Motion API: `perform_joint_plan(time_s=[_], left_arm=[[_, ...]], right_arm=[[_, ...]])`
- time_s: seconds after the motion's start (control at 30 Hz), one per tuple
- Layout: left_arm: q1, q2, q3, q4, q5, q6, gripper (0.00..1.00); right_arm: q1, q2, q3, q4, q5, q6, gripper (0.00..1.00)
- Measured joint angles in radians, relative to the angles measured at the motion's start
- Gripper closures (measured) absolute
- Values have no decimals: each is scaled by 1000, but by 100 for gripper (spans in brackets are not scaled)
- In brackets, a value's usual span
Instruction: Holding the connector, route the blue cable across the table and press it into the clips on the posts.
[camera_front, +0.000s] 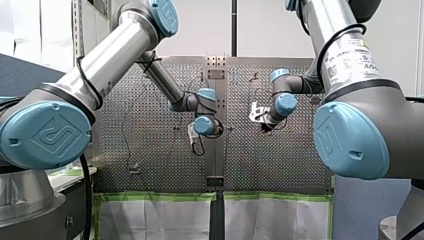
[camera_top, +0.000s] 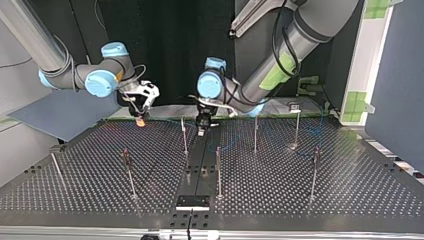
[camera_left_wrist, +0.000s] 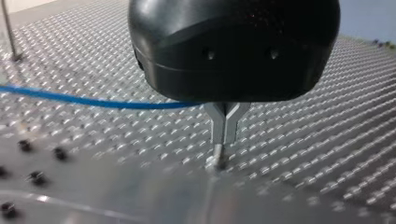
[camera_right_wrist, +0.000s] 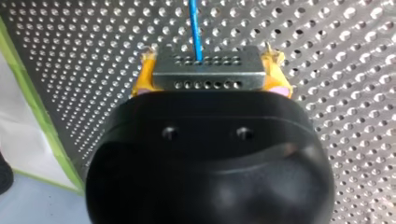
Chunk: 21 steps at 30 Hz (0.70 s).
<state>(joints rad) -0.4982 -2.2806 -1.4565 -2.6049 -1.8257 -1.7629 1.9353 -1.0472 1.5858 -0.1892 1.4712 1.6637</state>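
Judging from how things lie, the task is reckoned to be at an early stage. The connector (camera_right_wrist: 205, 74), a grey metal block, is gripped at its two ends by the yellow pads of the right end effector (camera_top: 141, 119), which is closed on it and is held over the desk (camera_top: 350, 190) near the edge on the arms' side, toward the top view's left. The blue cable (camera_right_wrist: 195, 28) is seen leaving the connector's face and running ahead over the perforated plate.

In the left wrist view the cable is seen low over the desk, passing behind the black housing of the left end effector (camera_left_wrist: 219, 151). Its metal fingers are brought together, with the tip at or almost on the desk. Whether the cable is nipped between them cannot be told, as that spot is hidden by the housing. No stretch of cable is made out in any clip, so the routing and all the pressing-in are judged to be left to do.

Several thin posts (camera_top: 218, 172) are stood well apart across the desk, and what look like small dark clips (camera_top: 316, 154) are carried on some. One post (camera_top: 184, 135) is placed between the two end effectors, near the left one, and is judged the likeliest thing to be snagged. A grey board (camera_top: 55, 115) is set off the desk's corner at the top view's left.
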Motion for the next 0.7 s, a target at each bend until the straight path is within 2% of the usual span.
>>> perform_joint_plan(time_s=[0.17,0.5,0.57,0.7], left_arm=[[16,0,29,-10,17,0,100],[22,0,35,-38,20,9,100],[20,0,35,-49,15,17,89],[18,1,35,-67,2,29,87]], right_arm=[[-11,1,-13,-4,-2,0,100],[-28,7,-38,-5,-6,-6,100],[-30,12,-45,-6,-12,-9,100],[-32,40,-72,-5,-37,-18,100]])
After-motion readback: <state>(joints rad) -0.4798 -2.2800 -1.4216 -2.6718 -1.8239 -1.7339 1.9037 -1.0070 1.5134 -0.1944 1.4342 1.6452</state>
